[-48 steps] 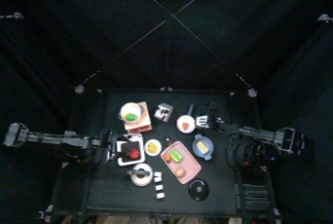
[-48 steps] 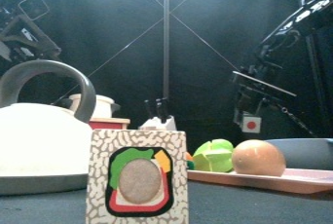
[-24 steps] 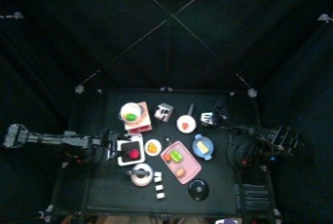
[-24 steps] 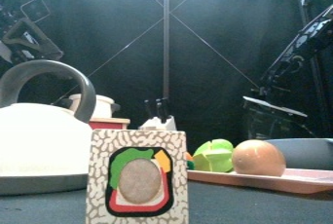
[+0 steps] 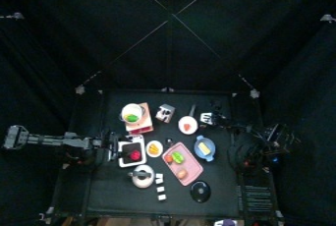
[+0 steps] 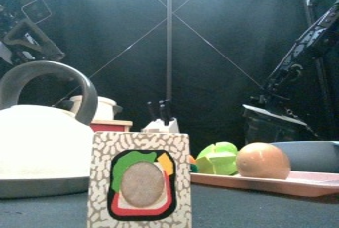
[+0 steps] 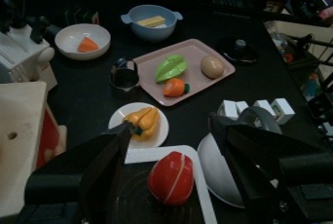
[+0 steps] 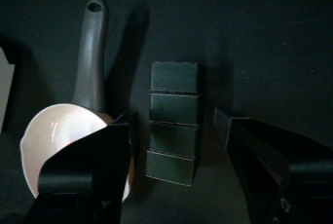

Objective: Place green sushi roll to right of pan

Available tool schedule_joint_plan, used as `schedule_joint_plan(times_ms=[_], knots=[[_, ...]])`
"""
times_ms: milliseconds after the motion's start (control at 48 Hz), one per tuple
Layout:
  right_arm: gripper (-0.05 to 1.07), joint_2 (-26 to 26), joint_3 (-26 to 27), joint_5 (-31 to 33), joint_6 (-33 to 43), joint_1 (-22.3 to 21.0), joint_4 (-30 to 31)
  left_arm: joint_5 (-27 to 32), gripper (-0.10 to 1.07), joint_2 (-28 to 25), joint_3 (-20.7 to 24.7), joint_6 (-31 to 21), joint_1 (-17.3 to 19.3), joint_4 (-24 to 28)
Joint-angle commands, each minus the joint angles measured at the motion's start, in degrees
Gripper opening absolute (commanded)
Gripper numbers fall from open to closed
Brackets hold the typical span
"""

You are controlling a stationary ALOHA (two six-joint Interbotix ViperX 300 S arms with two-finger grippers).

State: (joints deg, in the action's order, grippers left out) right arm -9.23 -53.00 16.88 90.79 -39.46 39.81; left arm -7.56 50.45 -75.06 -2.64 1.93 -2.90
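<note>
Just off the pan's right side sits the green sushi roll (image 5: 210, 122), a small dark square block in a row, in the far right part of the worktop (image 5: 110, 176); whether it touches the pan cannot be told from above; the pan (image 5: 190, 125) is small and round, pale inside with an orange-red spot, its thin dark handle pointing toward the far edge.

The right arm (image 5: 269, 141) hangs by the right edge, nearer the front than the roll, its wrist looking straight down; the right gripper (image 8: 176, 169) has its fingers (image 8: 78, 169) spread wide and holding nothing, with only matte black worktop and a row of small dark square blocks (image 8: 173, 121) under the gap; the roll is in that row, under the gap between these fingers.

The left arm (image 5: 53, 141) stretches in low along the left edge; the left gripper (image 7: 180, 169) is also spread wide and empty-handed, hovering above a white square tray (image 7: 205, 201) that carries a smooth red lump (image 7: 172, 177).

Toward the front edge lies a pink oblong tray (image 7: 219, 55) with a green lump, an orange piece and a tan egg shape; a blue dish (image 7: 152, 18) sits beyond it toward the right edge.
</note>
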Motion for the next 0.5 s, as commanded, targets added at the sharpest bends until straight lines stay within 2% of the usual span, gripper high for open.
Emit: schedule_joint_plan(times_ms=[0, 479], knots=[[0.94, -0.6, 1.1, -0.2, 0.0, 0.2, 0.2, -0.3, 0.98, -0.1, 0.6, 0.0, 0.1, -0.1], [0.94, -1.1, 1.1, 0.0, -0.2, 1.7, 0.2, -0.2, 0.98, -0.1, 0.5, 0.0, 0.2, -0.1]])
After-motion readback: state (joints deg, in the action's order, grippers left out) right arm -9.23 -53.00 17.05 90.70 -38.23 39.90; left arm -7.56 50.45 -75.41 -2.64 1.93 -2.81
